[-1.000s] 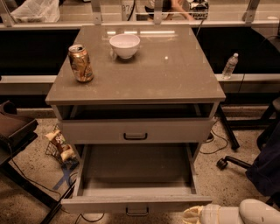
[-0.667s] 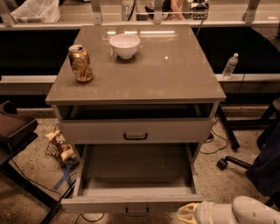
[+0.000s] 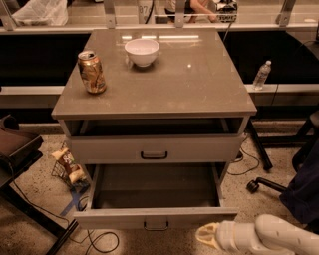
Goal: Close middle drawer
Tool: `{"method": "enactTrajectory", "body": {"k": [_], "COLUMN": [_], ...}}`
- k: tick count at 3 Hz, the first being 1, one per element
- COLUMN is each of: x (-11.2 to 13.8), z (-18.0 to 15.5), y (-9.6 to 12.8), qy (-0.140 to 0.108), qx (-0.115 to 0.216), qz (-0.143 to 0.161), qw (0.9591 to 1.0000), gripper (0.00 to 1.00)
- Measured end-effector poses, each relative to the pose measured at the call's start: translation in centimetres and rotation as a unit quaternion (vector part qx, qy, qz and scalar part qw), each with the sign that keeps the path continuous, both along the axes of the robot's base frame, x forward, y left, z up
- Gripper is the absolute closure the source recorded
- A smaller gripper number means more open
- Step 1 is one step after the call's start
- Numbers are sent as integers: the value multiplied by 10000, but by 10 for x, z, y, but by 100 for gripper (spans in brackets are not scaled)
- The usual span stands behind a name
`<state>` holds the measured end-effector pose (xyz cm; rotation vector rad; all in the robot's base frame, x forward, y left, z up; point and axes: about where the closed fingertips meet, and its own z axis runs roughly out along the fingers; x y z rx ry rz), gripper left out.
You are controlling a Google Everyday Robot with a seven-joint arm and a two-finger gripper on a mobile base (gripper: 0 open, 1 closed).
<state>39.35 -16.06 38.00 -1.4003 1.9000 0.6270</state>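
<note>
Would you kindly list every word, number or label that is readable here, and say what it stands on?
"87", seemingly, on the white container behind the cabinet.
Can, snack bag and water bottle: print too blurred to read.
Gripper, low right before the middle drawer front: no text.

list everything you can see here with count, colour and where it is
cabinet: one, grey, centre of view
top drawer: one, grey, slightly open under the cabinet top
middle drawer: one, grey with dark inside, pulled far out below the top drawer
can: one, gold-brown, upright on the cabinet top, left side
bowl: one, white, on the cabinet top, behind and right of the can
water bottle: one, clear, ledge right of the cabinet
snack bag: one, brown and white, floor left of the drawers
chair base: one, black, floor at right
plastic bag: one, white, far left
arm: one, white, bottom right
gripper: one, cream, low, before the middle drawer's front
</note>
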Motion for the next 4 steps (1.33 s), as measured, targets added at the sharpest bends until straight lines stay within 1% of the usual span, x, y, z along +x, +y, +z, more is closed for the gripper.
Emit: {"method": "enactTrajectory", "body": {"k": [1, 2, 3, 4], "x": [51, 51, 89, 118], "z": [2, 2, 15, 24], "y": [24, 24, 23, 22], "qy": [-208, -210, -471, -657], "qx": [-50, -41, -24, -16], "qz": [123, 125, 111, 69], "qw": [9997, 9997, 9988, 9978], "gripper": [100, 100, 100, 100]}}
